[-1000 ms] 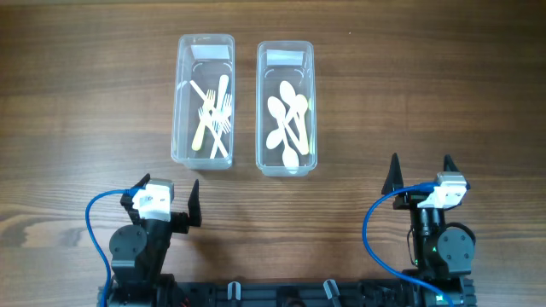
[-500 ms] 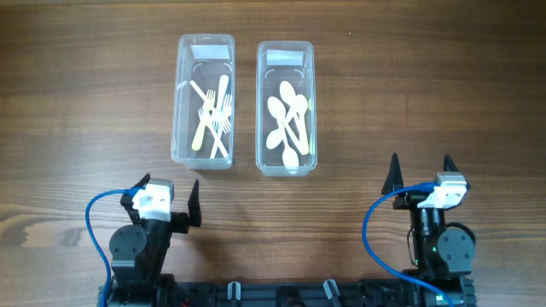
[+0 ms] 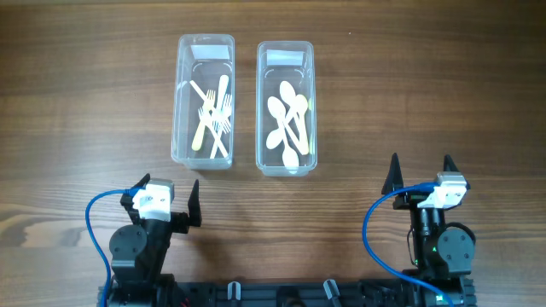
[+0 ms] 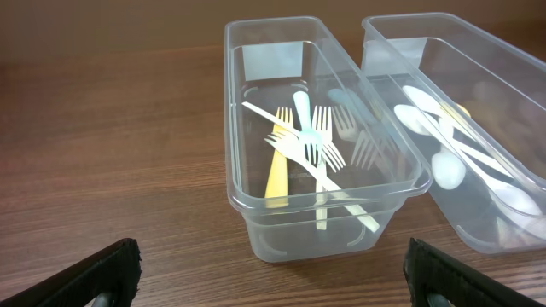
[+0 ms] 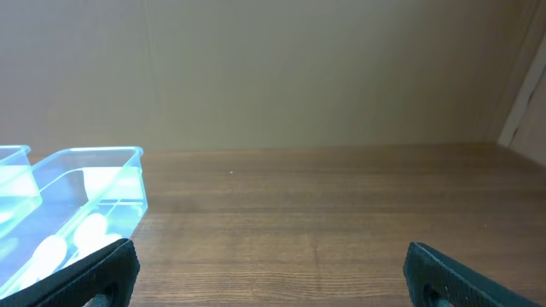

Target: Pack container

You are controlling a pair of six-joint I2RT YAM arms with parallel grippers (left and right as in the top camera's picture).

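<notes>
Wooden table [image 3: 85, 102], brown grain running side to side.

Two clear plastic containers side by side at far centre, long sides pointing away from the arms, close together but apart. Fork container [image 3: 178, 128] on the left, spoon container [image 3: 261, 128] on the right and set slightly nearer the arms. Both upright, open-topped.

Left gripper [image 3: 162, 194] at the near edge, left of centre, facing the fork container, well short of it. Spread fully wide, nothing held.

Right gripper [image 3: 421, 170] at the near edge, far right, well apart from both containers. Likewise spread fully, nothing held; black fingertips [image 5: 85, 277] at the lower corners of its wrist view.

Forks [image 3: 213, 115], white and pale yellow, crossed in a loose pile on the fork container's floor.

Spoons [image 3: 287, 124], mostly white, overlapping inside the spoon container.
</notes>
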